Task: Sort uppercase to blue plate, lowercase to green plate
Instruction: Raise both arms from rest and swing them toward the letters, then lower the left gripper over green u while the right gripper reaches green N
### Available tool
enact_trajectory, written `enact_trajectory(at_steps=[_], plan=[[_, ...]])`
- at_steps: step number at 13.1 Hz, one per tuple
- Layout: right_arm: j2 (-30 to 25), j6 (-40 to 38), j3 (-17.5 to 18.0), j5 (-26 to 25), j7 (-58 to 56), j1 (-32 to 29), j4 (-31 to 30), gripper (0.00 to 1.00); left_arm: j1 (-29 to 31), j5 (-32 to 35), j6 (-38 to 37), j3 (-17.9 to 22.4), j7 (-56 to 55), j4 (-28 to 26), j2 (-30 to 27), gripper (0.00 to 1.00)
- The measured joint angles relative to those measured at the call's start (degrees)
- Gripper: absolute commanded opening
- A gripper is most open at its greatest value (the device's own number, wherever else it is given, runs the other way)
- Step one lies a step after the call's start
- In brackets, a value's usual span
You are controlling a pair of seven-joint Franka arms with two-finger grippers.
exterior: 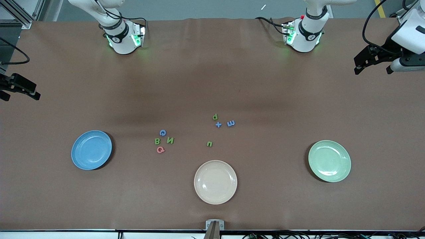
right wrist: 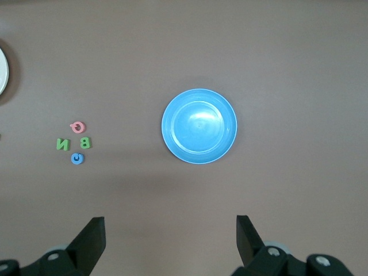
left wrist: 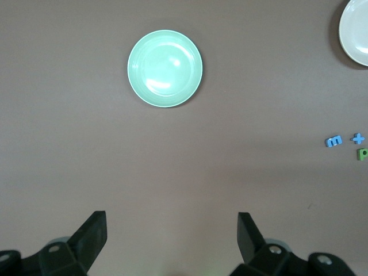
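Even overhead light, sharp focus, soft sheen on green plate (left wrist: 165,69) — faint shadows across brown table (exterior: 298,109)

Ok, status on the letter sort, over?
Left gripper open, up at its end of the table; right gripper open at its end. All letters on the table; blue plate and green plate bare. Nothing in the way.

Cream plate (left wrist: 355,35) cut by left wrist view's upper edge corner — green "p" (left wrist: 362,154) clipped at frame edge.
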Motion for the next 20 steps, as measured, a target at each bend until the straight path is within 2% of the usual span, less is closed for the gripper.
enact_trajectory(at_steps=[6,9,15,20], plan=[[0.06,-0.26,0.00,0.00,0.00,0.00,-0.10,1.00,-0.02,0.00,-0.60,0.03,0.03,0.40,0.76,1.00],[0.50,-0.20,0.00,0.00,0.00,0.00,-0.22,1.00,-1.15,-0.43,-0.06,-0.28,0.05,0.92,4.46,1.00],[1.58,-0.35,0.71,0.26,-0.40,1.47,-0.45,1.00,-9.52,-1.11,13.31,-2.56,-12.26,1.17,17.88,1.00],[8.35,0.94,1.15,0.29,-0.27,6.78,-0.78,1.00,-16.69,-1.08,29.42,-2.82,-13.22,1.74,28.71,0.99]])
